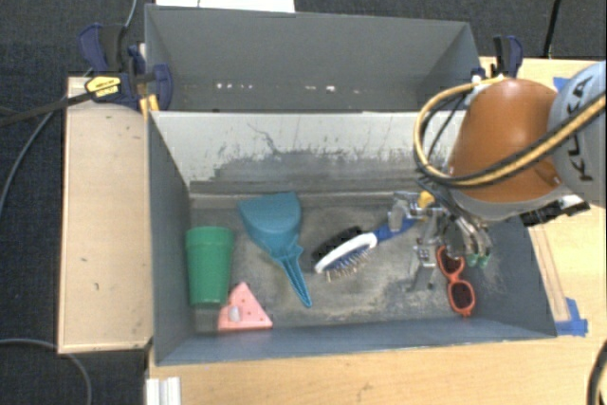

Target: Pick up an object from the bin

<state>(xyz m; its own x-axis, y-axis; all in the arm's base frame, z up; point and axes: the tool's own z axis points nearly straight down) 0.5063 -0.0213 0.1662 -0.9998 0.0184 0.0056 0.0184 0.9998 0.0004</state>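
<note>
Grey bin (313,156): gripper (424,270) hangs at right, between brush (346,253) and red sunglasses (458,285); clenched or released, I cannot tell. Cup (209,264), scoop (275,228), wedge (244,310) lie left.

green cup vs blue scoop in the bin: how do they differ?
Shape: the green cup is a plain cylinder; the blue scoop has a wide blade tapering to a thin handle. Place: cup is by the left wall, scoop to its right. Both lie on the bin floor, apart from the end effector.
</note>
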